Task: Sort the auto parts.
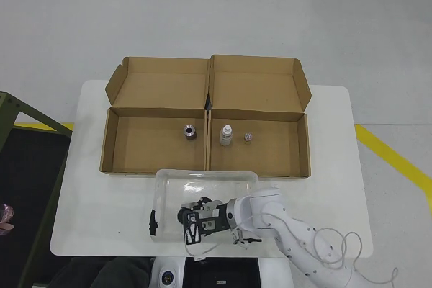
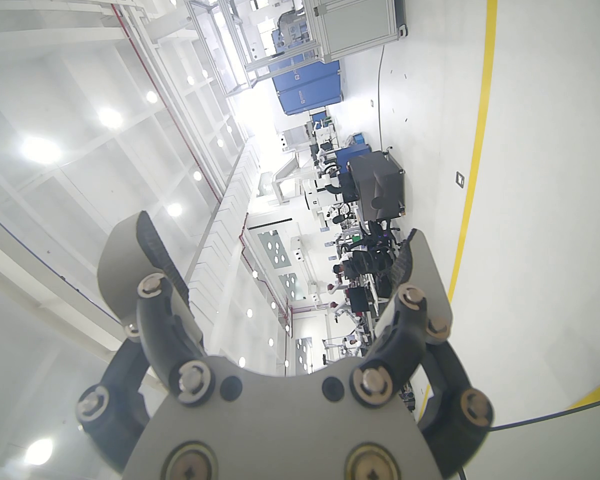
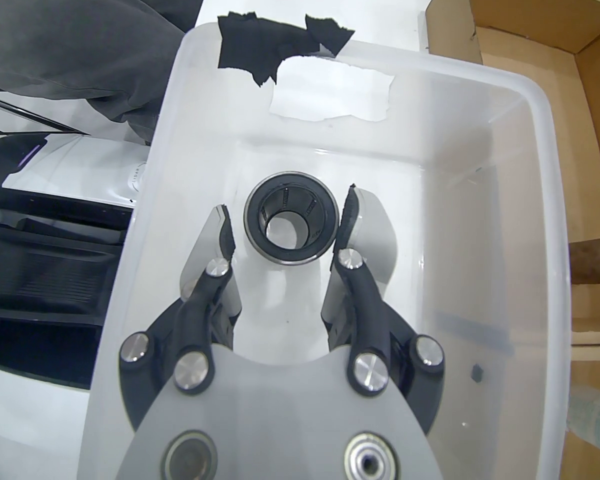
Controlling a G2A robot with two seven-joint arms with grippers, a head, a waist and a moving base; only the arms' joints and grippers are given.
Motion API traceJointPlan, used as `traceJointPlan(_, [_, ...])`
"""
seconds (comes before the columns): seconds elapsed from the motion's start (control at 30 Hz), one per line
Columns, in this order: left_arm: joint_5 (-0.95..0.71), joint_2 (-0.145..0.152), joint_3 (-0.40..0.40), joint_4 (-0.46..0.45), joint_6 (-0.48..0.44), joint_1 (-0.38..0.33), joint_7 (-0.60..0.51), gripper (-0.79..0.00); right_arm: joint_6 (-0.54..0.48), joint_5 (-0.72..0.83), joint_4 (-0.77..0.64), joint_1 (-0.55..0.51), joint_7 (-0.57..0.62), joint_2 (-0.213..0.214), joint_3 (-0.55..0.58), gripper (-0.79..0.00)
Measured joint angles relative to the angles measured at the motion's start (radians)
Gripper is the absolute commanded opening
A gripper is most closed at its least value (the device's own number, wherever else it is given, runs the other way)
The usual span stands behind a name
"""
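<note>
We saw the right gripper spread astride a linear bearing toward the clear bin's left edge; the left gripper gaped, holding nothing.

A large industrial hall set up as a robot lab.

A high white ceiling carries rows of round lights and a red pipe. Below stand a glass-walled enclosure, blue cabinets and crowded workbenches. A yellow line runs across the pale, smooth floor, where a white table stands.
</note>
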Motion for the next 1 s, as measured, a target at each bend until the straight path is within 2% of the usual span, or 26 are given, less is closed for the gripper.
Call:
traceJointPlan(0.43, [0.000,0.000,0.000,0.000,0.000,0.000,0.000,0.000,0.037,0.001,0.083,0.080,-0.017,-0.021,-0.075,-0.382])
traceJointPlan(0.63, [0.000,0.000,0.000,0.000,0.000,0.000,0.000,0.000,0.047,0.012,0.122,0.110,-0.023,-0.031,-0.108,-0.332])
traceJointPlan(0.7, [0.000,0.000,0.000,0.000,0.000,0.000,0.000,0.000,0.049,0.016,0.131,0.118,-0.025,-0.034,-0.114,-0.348])
traceJointPlan(0.83, [0.000,0.000,0.000,0.000,0.000,0.000,0.000,0.000,0.054,0.024,0.149,0.130,-0.032,-0.038,-0.123,-0.511])
traceJointPlan(0.9, [0.000,0.000,0.000,0.000,0.000,0.000,0.000,0.000,0.055,0.030,0.153,0.135,-0.037,-0.039,-0.125,-0.659])
traceJointPlan(1.0, [0.000,0.000,0.000,0.000,0.000,0.000,0.000,0.000,0.052,0.040,0.148,0.138,-0.043,-0.039,-0.125,-0.785])
